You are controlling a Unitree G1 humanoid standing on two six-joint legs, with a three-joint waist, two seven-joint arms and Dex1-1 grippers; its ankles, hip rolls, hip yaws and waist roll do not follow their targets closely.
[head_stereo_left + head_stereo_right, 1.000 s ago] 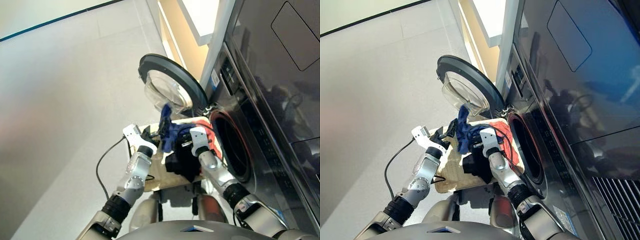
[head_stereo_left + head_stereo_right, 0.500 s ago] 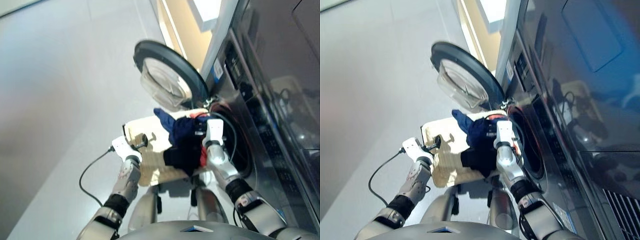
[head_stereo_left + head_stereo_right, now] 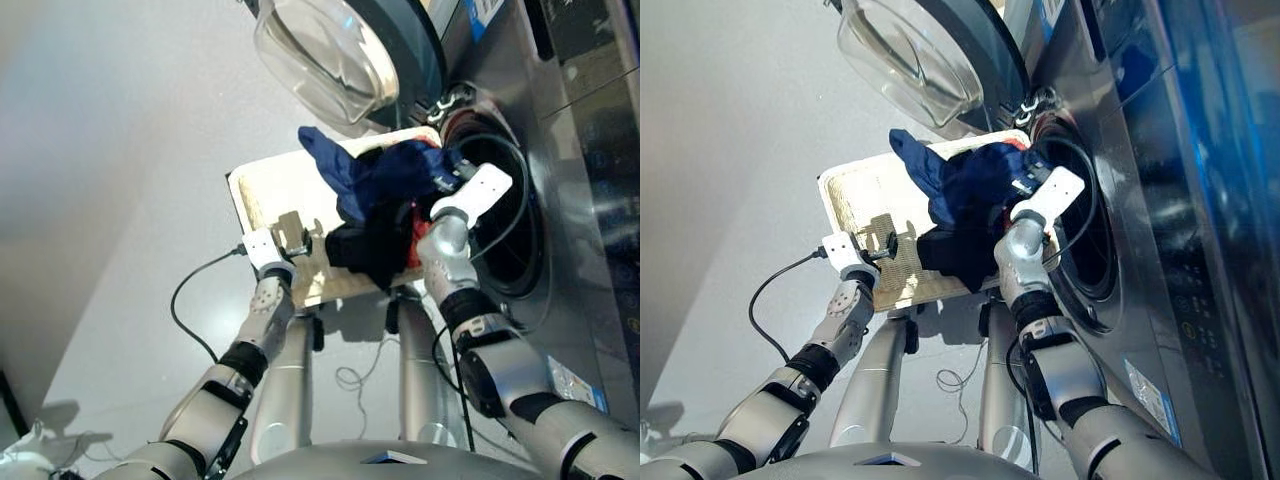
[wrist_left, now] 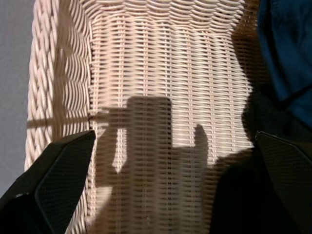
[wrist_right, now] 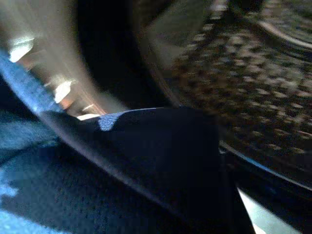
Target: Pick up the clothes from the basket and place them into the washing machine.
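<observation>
ribbed cream wicker basket [image 4: 161,63], soft navy garment [image 3: 385,172]

Blue cloth [image 3: 385,172] hangs by the washing machine [image 3: 520,215] hole, above black cloth [image 3: 365,250] in the basket [image 3: 262,195].

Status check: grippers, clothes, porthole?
Left gripper open, empty, over basket. Right gripper at porthole with navy garment. Black garment in basket. Door open.
</observation>
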